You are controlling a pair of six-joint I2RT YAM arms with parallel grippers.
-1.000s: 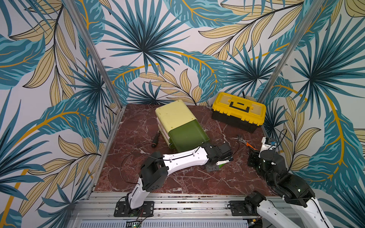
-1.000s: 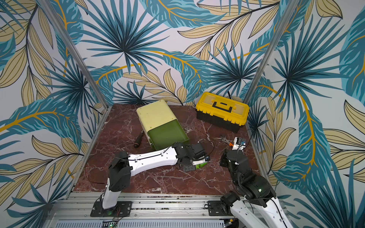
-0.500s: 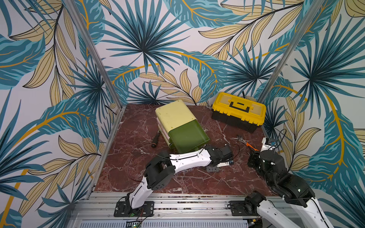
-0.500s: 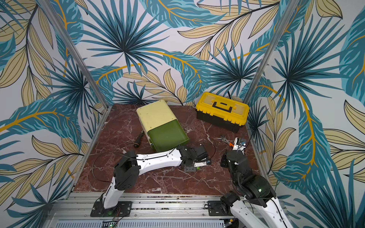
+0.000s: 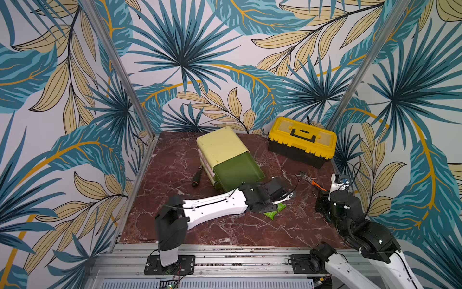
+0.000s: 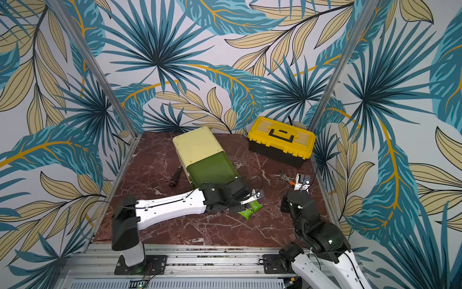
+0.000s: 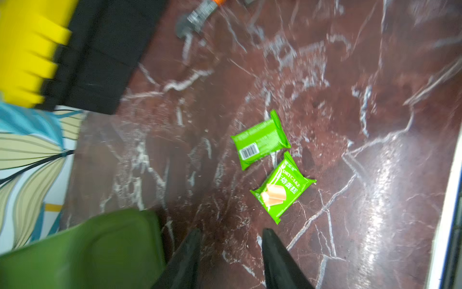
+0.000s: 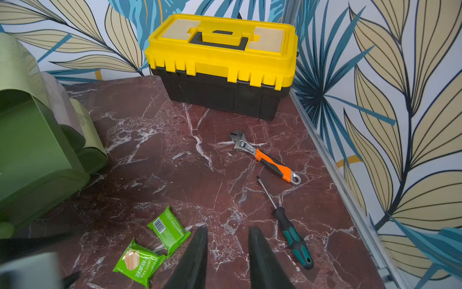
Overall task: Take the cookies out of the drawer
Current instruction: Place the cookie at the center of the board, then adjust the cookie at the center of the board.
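Note:
Two bright green cookies packets (image 7: 260, 142) (image 7: 282, 190) lie side by side on the marble table, seen too in both top views (image 5: 271, 214) (image 6: 255, 205) and in the right wrist view (image 8: 168, 231). My left gripper (image 7: 231, 231) hangs just above and beside them, open, with only bare table between its fingers. It shows in both top views (image 5: 287, 197) (image 6: 257, 194). The green drawer (image 5: 237, 172) stands pulled out of its cream cabinet (image 5: 220, 145), and its inside shows plain green. My right gripper (image 8: 228, 229) is open and empty, low over the table to the right of the packets.
A yellow and black toolbox (image 5: 301, 140) stands at the back right. An orange-handled wrench (image 8: 265, 156) and a green-handled screwdriver (image 8: 295, 237) lie near the right wall. A black screwdriver (image 5: 196, 179) lies left of the cabinet.
My left gripper was shut low over the green packets and has opened. Both packets now lie free on the table. The right arm has stayed in place.

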